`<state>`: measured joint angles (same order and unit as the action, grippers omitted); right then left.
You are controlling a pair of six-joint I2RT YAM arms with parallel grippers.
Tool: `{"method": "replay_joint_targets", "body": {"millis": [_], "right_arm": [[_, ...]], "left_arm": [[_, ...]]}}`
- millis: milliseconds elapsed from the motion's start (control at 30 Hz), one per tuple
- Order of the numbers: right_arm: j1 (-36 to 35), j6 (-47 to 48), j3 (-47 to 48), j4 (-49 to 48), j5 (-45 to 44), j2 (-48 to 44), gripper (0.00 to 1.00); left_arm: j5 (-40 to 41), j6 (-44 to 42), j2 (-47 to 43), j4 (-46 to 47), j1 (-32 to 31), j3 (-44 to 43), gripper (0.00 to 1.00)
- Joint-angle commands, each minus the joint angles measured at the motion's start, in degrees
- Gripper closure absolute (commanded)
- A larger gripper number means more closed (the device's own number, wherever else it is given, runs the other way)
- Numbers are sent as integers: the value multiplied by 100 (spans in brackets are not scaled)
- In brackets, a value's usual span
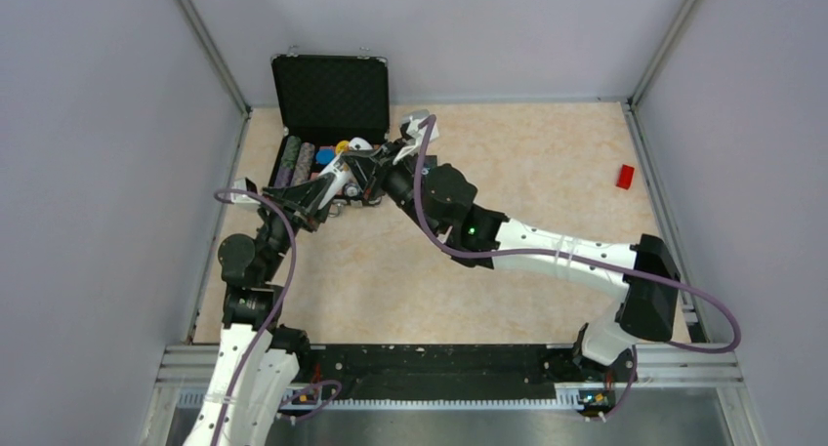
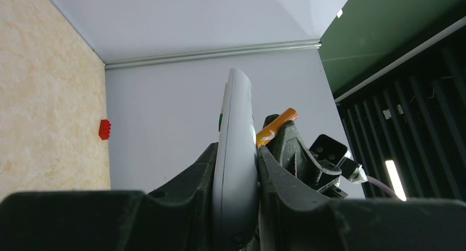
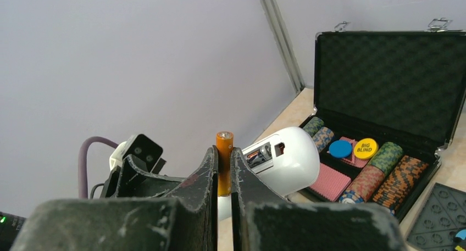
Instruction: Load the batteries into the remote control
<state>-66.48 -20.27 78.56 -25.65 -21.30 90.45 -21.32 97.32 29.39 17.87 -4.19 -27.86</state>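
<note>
The left end effector [image 2: 237, 151] clamps the light, probably slick remote control [image 2: 236, 119]; beside it, the right end effector [image 3: 224, 152] pinches the rigid orange battery [image 3: 224, 142] low down

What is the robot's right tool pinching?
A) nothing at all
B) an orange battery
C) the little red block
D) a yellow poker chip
B: the orange battery stands upright, squeezed in the right tool, right beside the white remote control.
</note>
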Motion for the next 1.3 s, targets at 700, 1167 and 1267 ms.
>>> {"method": "replay_joint_targets", "body": {"millis": [700, 1167, 1267], "right_arm": [[-104, -12, -65, -292, -766, 65, 88], [-127, -12, -301, -348, -525, -82, 81], [-122, -68, -167, -113, -589, -72, 81]], "left_arm": [[265, 82, -73, 538, -12, -132, 100], [311, 138, 25, 765, -12, -88, 100], [288, 99, 14, 704, -12, -86, 100]]}}
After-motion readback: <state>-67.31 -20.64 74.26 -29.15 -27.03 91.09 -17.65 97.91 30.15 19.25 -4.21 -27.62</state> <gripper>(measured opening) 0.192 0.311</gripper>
